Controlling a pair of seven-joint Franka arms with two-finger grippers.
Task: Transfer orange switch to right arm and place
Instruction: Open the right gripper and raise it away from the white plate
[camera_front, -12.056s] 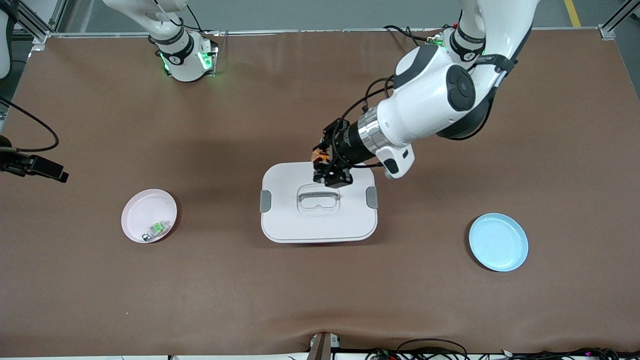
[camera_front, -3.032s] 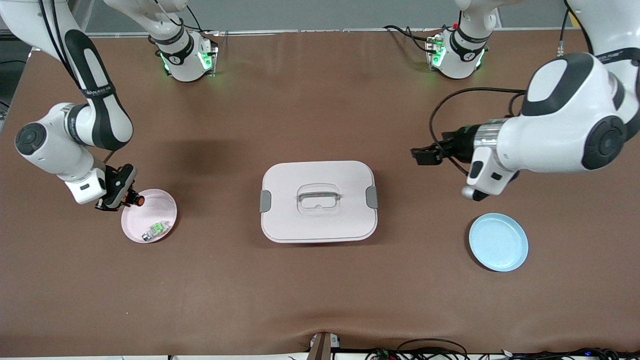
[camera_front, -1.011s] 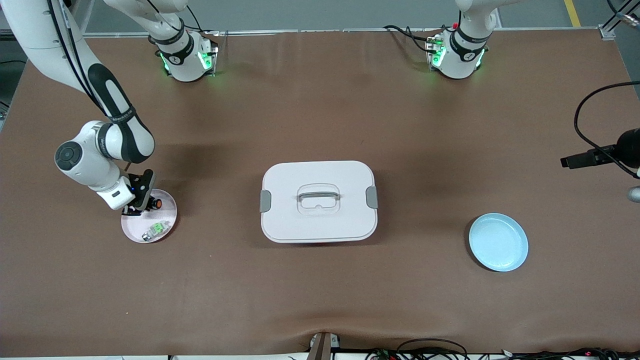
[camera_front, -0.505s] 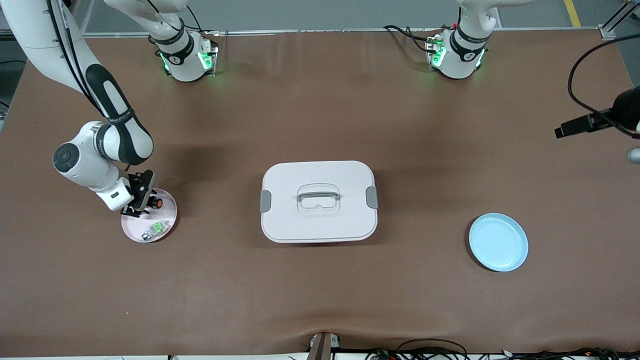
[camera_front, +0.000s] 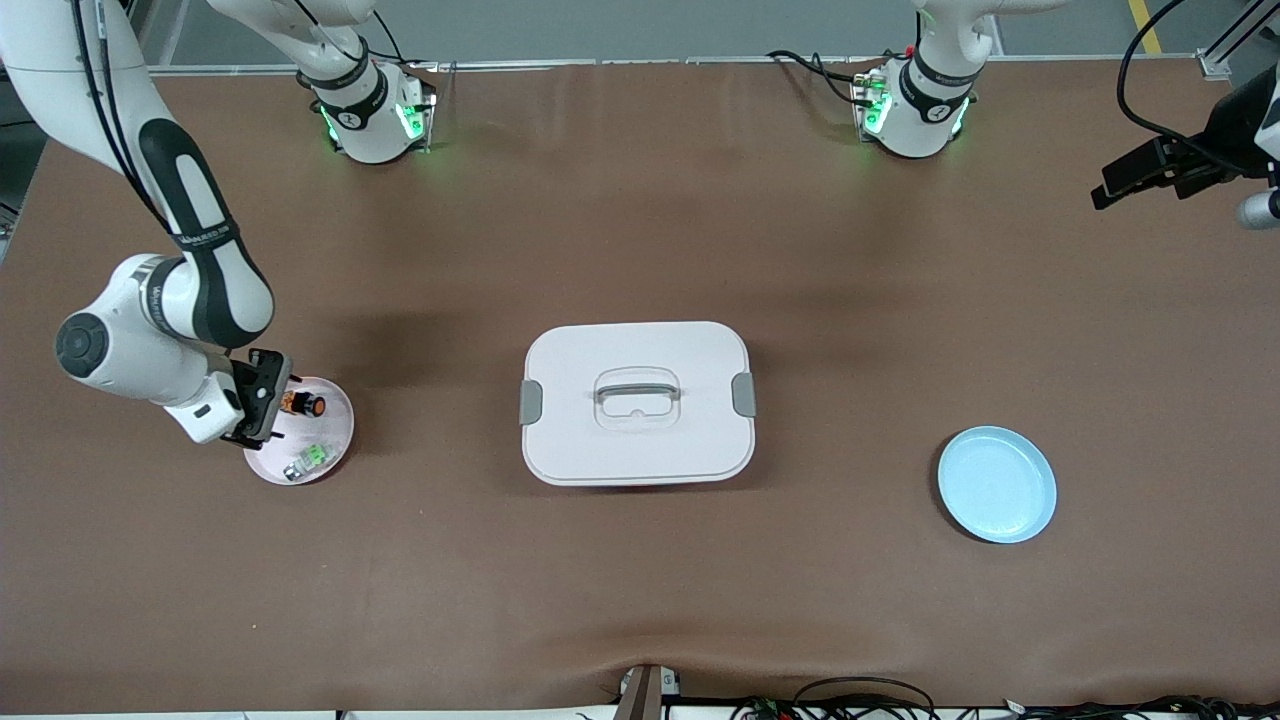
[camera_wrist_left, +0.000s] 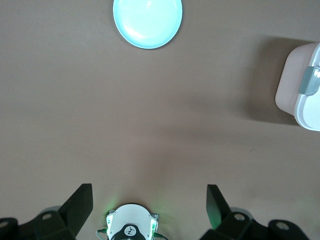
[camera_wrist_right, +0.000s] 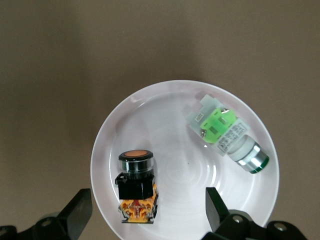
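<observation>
Though released and spread wide, hangs low over the pink plate's (camera_front: 343, 428) rim at mid-height of the frame: right pincer (camera_front: 262, 400). Lies on its side in that plate, beside the green part (camera_front: 308, 460), ungripped: orange switch (camera_front: 300, 404). Waits, likewise spread, over the worktop (camera_front: 640, 600) near the frame's upper corner: left pincer (camera_front: 1125, 180).

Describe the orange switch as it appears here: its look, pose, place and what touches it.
The orange switch is a stubby part with a black body, a round orange button face ringed in black, and orange-marked contacts at its other end. It lies on its side in the pink plate, apart from the green-and-silver part beside it. Nothing grips it: the right gripper hangs over the plate's rim with its jaws open, clear of the switch.
</observation>
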